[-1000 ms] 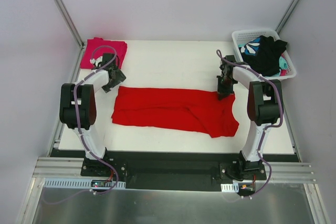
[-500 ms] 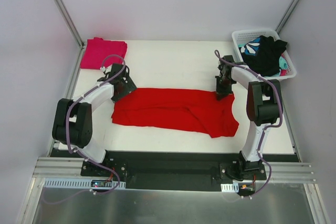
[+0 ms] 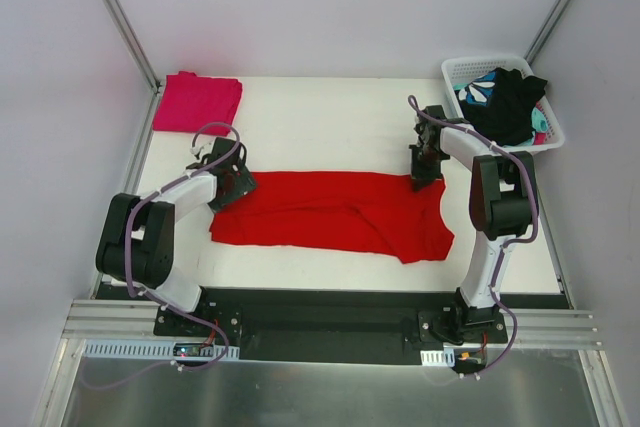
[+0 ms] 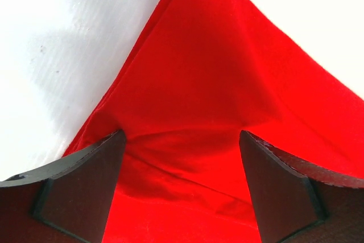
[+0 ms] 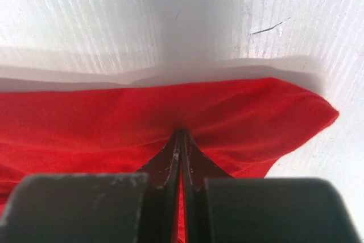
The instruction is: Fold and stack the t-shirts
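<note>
Red t-shirt lies in a long band across the middle of the table, its far right corner pinched in the closed right gripper. The left gripper stands wide apart over the shirt's left end (cloth between its fingers, ungripped). A folded magenta t-shirt rests at the far left corner.

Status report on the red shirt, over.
Left gripper open, astride red shirt, left corner. Right gripper shut on its far right edge. Pink shirt folded, far left. Nothing blocking.
</note>
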### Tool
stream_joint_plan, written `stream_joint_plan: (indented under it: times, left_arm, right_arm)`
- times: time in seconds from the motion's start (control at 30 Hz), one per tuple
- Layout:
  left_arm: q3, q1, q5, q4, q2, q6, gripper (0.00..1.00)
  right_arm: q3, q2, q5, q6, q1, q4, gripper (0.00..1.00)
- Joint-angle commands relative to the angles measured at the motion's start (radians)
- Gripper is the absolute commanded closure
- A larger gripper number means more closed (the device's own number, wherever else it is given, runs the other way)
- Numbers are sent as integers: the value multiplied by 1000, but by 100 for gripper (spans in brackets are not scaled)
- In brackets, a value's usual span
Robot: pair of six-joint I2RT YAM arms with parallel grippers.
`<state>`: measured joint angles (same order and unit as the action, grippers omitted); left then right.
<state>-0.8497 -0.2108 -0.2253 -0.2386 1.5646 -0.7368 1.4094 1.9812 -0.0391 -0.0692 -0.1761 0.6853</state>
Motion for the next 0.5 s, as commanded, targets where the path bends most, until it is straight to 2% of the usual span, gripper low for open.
stream_joint_plan:
  times: [0.0, 0.23, 0.33, 0.37, 0.47]
  left_arm:
    - [31, -7, -54, -59, -46, 19, 18]
    - [-9, -7, -39, -73, -21, 17, 18]
    - [-11, -7, -32, -73, -26, 10, 18]
    - [-12, -7, -31, -73, -28, 10, 18]
    - [-14, -7, -22, -73, -35, 7, 18]
  right_arm:
    - [0, -61, 8, -17, -10, 25, 99]
    - [-33, -154, 2, 6, -31, 43, 97]
    - [-87, -244, -2, 23, -39, 48, 93]
    - [-105, -271, -1, 25, -45, 49, 88]
    - [-182, -363, -25, 61, -66, 34, 82]
